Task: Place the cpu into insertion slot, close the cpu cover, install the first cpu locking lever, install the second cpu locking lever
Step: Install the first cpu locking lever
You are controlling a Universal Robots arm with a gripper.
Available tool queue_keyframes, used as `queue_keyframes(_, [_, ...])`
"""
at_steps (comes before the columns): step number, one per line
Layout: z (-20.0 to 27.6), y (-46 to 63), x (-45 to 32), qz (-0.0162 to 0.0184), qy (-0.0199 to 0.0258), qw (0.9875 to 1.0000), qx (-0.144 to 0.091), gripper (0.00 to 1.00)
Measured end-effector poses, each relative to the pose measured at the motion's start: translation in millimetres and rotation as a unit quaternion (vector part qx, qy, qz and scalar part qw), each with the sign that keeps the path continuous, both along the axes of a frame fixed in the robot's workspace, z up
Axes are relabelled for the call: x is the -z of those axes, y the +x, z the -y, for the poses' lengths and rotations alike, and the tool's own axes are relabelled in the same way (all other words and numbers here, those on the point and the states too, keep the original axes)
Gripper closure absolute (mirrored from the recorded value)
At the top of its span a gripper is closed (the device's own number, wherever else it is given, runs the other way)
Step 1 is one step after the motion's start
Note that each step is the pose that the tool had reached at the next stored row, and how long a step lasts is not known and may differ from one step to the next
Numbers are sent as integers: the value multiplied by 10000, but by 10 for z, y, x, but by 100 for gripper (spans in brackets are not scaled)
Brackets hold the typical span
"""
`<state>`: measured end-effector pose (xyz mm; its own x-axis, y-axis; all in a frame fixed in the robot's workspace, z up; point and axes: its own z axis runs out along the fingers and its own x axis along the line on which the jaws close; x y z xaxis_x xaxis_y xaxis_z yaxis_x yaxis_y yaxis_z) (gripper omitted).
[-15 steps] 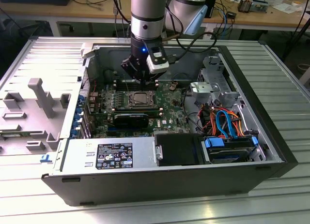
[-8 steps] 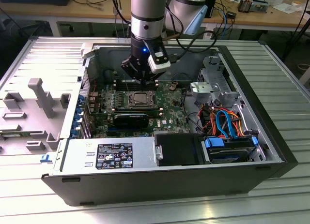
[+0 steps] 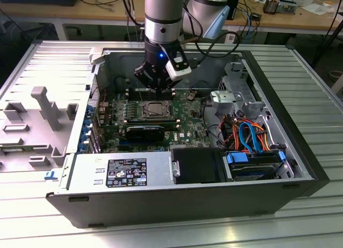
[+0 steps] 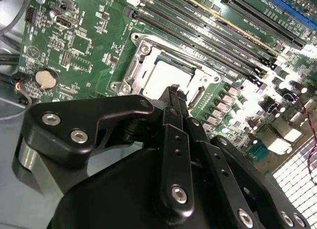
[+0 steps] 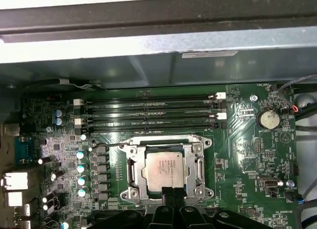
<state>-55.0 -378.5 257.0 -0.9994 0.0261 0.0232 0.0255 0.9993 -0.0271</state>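
Note:
The cpu (image 5: pixel 166 169) lies flat in the insertion slot (image 5: pixel 130 173) on the green motherboard, its dull silver top facing up. The silvery cpu cover (image 5: pixel 163 149) lies down around it, with the chip showing through the square opening. In the exterior view the cpu (image 3: pixel 156 107) sits mid-board, just under my gripper (image 3: pixel 159 89). My gripper (image 5: pixel 171 192) hovers at the socket's edge, a little above it, its two narrow fingers (image 4: pixel 171 108) pressed together with nothing between them. In the second wrist view the cpu (image 4: pixel 163 76) shows just beyond the gripper (image 4: pixel 176 93). I cannot tell how the locking levers stand.
Long black memory slots (image 5: pixel 153 113) run beside the socket. A black module (image 3: pixel 146 132) lies on its other side. A power supply (image 3: pixel 120 172), a drive cage (image 3: pixel 252 165) and orange and blue cables (image 3: pixel 244 133) crowd the case. A grey plastic tray (image 3: pixel 37 119) rests outside, at the exterior view's left.

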Motion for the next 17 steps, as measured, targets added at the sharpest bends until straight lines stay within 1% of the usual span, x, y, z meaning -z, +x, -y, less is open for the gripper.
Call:
queue_keyframes(2, [0, 0, 0, 0, 14, 10000, -90, 89])
queue_keyframes(4, [0, 1, 0, 1, 65, 9997, -234, 89])
queue_keyframes(5, [0, 1, 1, 1, 92, 9996, -269, 89])
queue_keyframes(6, [0, 0, 0, 1, 132, 9994, -333, 89])
queue_keyframes(7, [0, 0, 0, 0, 147, 9989, -437, 89])
queue_keyframes(8, [0, 1, 1, -1, 153, 9982, -577, 89])
queue_keyframes(9, [0, 0, 0, -2, 153, 9981, -603, 89])
queue_keyframes(13, [1, -7, 0, -2, 152, 9980, -610, 89])
queue_keyframes(16, [1, -74, 0, 0, 152, 9980, -609, 89])
queue_keyframes(17, [1, -114, 0, 2, 152, 9980, -609, 89])
